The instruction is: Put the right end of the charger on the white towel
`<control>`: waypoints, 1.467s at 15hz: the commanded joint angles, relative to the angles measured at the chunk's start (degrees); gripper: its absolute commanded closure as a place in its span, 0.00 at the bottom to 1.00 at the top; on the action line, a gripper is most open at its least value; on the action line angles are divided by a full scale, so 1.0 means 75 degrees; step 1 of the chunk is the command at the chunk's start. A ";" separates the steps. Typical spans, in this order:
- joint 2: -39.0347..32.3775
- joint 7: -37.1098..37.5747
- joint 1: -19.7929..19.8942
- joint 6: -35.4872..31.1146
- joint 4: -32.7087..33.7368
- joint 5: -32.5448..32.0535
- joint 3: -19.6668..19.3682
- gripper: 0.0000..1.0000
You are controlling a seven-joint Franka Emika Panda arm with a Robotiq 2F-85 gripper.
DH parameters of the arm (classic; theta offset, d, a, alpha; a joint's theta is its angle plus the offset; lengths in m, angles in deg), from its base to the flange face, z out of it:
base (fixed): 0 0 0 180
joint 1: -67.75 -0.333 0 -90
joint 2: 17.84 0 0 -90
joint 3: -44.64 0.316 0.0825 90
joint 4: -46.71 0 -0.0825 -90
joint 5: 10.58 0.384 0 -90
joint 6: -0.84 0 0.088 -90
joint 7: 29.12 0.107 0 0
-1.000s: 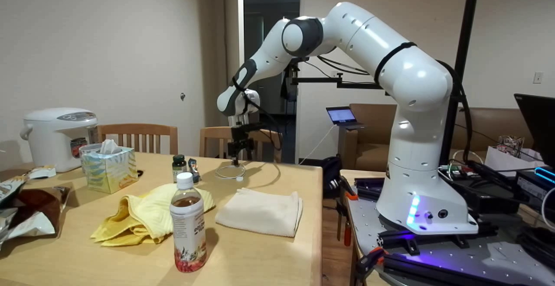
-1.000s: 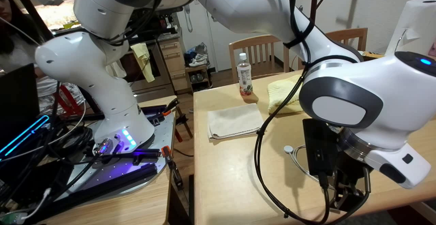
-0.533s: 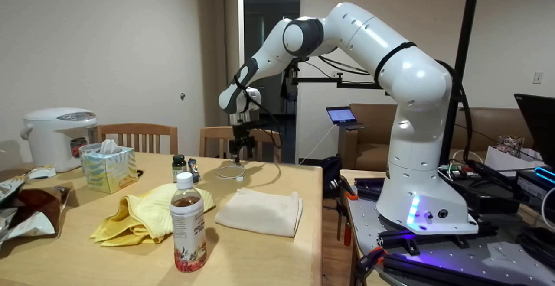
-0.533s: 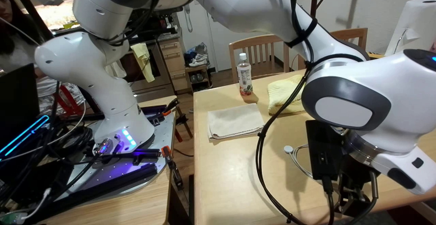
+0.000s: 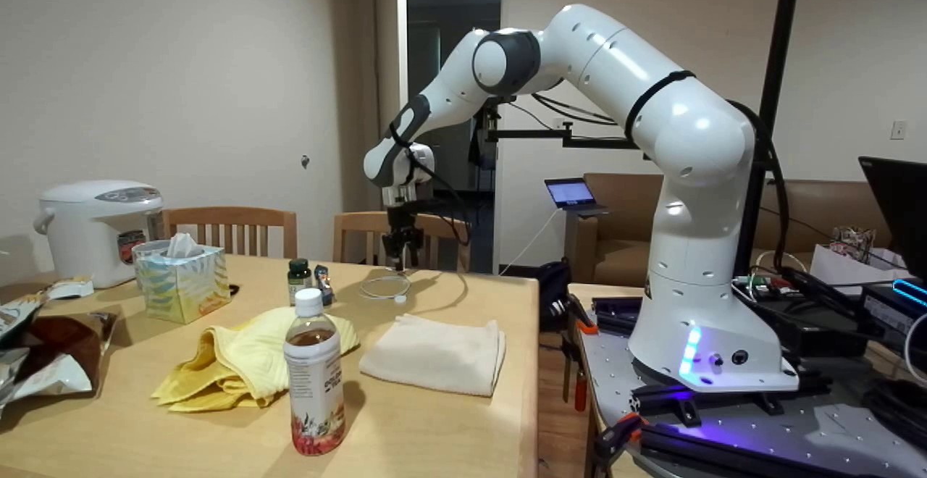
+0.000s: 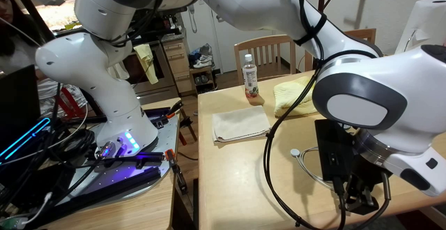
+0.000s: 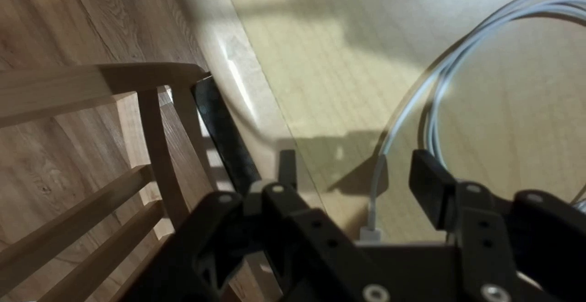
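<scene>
Judged light and limp, the charger [image 7: 476, 36] is seen coiled on the table [image 6: 237, 174], apart from the towel [image 6: 240, 123], its likely stiffer plug [image 7: 370, 234], below the widely parted claw [image 7: 355, 174], best pinched by its sides.

Doorway [image 5: 454, 43] dark, wall [image 5: 181, 87] brighter. Violet glow on metal plate [image 5: 760, 438], soft shadows on table [image 5: 449, 434]. Wrist view: gripper [image 7: 357, 176] out of focus, glare on table edge [image 7: 240, 84].

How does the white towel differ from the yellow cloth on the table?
The white towel is folded flat and neat; the yellow cloth is rumpled, with loose folds. The white towel lies nearer the robot's base; the yellow cloth lies farther away. Both rest on the table.
</scene>
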 commanded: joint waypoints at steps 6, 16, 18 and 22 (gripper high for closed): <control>-0.0378 -0.0149 0.0108 0.0404 0.0485 -0.0128 0.0142 0.00; -0.0536 -0.0126 0.0179 0.0499 0.0730 -0.0112 0.0112 0.00; -0.0550 -0.0121 0.0179 0.0513 0.0776 -0.0120 0.0106 0.00; -0.0601 -0.0137 0.0192 0.0514 0.0859 -0.0126 0.0112 0.26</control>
